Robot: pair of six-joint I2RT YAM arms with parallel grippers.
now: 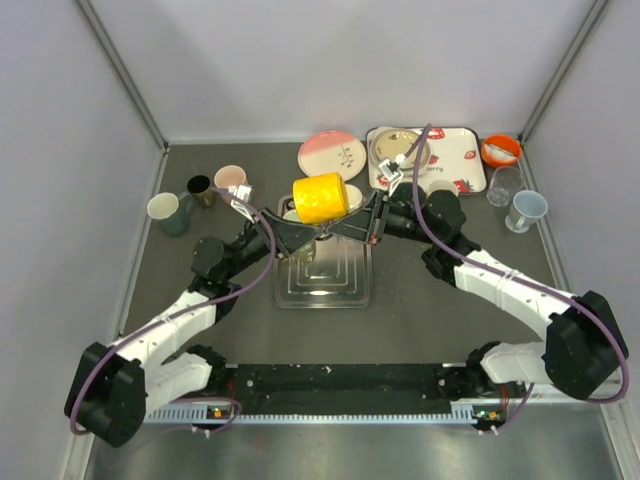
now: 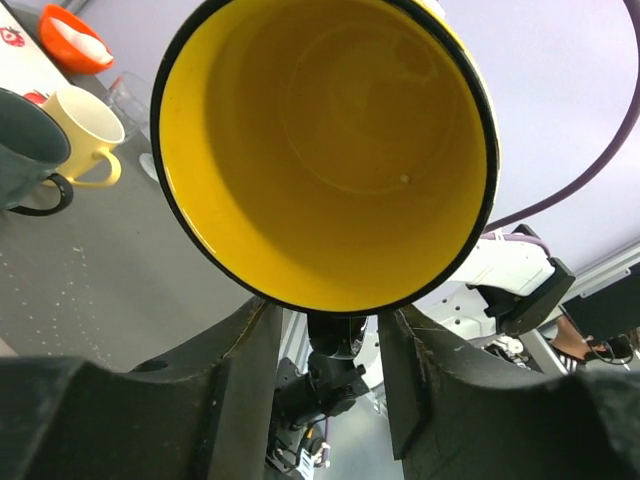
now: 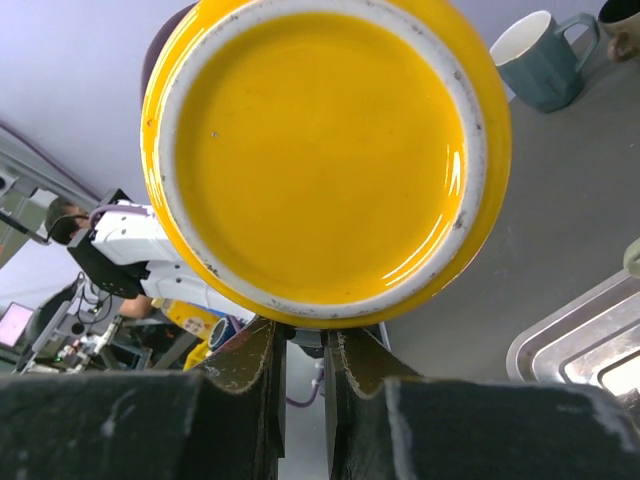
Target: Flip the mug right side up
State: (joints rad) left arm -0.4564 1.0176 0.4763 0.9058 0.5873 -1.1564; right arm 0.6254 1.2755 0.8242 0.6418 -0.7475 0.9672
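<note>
Mug (image 1: 320,198): held off the table at centre frame in the overhead view, above the far edge of a metal tray (image 1: 322,285). It is lying on its side.

Long axis: roughly level and running left to right across the frame. The open mouth (image 2: 330,150) faces the left arm, whose wrist view looks straight into it. The base (image 3: 320,150) faces the right arm.

Right gripper (image 3: 305,345): fingers nearly together just under the base, pinched on the lower side of the mug. Whether they hold the handle cannot be confirmed.

Left gripper (image 2: 330,330): fingers apart below the rim, on either side of a dark part hanging under the mug. No contact is visible.

Assessment: both arms meet at the mug, but only the right one carries it. Righting the mug means tipping the mouth end upward, away from the left arm, while the base swings down toward the tray.
</note>
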